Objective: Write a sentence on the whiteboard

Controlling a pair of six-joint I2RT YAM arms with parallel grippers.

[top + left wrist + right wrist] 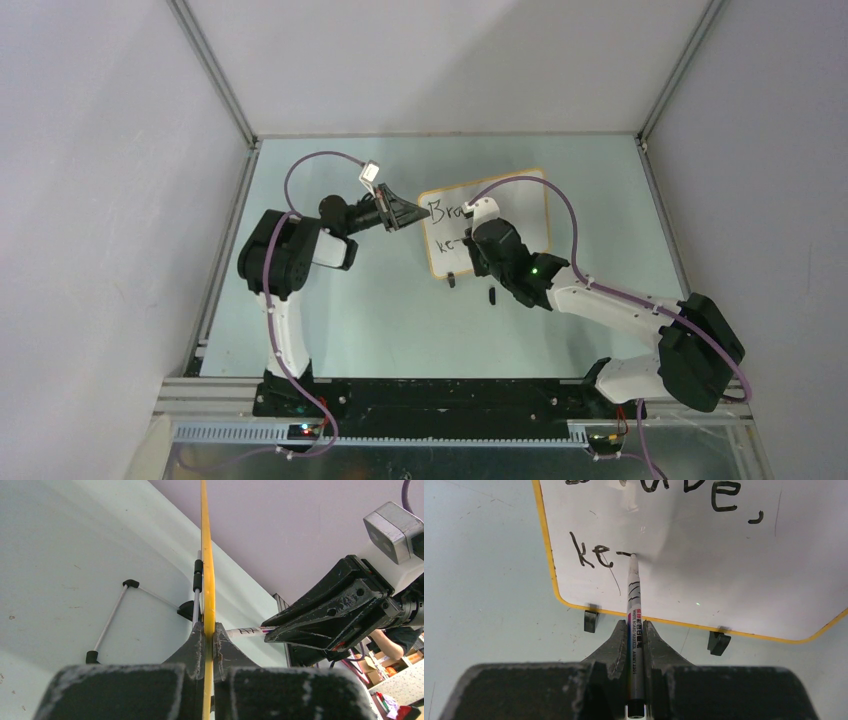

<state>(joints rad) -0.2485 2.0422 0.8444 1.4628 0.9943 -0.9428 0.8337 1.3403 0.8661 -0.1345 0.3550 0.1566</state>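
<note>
Fingers (612, 642) of the right gripper (634, 626) were clamped on the barrel of a marker (633, 600), which ran straight out ahead of the jaws. Its tip touched the whiteboard (704, 570) directly in front of the gripper, at the end of a short dash just after the letters "ke". Those letters formed the lower line of the sentence (593, 555); further ahead, above them, the upper line ended in "ve," with its first letters cut off by the edge of the right wrist view. Just ahead of the fingertips, to either side, the board's lower orange-tan edge sat on two black clip feet (591, 620) that rested on the pale green table (484, 580).

The left gripper (205, 630) was closed on the board's side edge, the thin frame rising straight out from between its jaws. Beyond its left fingertip a thin wire stand (112, 617) with black end caps lay against the table behind the board. To its right, the other arm's fingers and the marker reached in toward the board's face.
</note>
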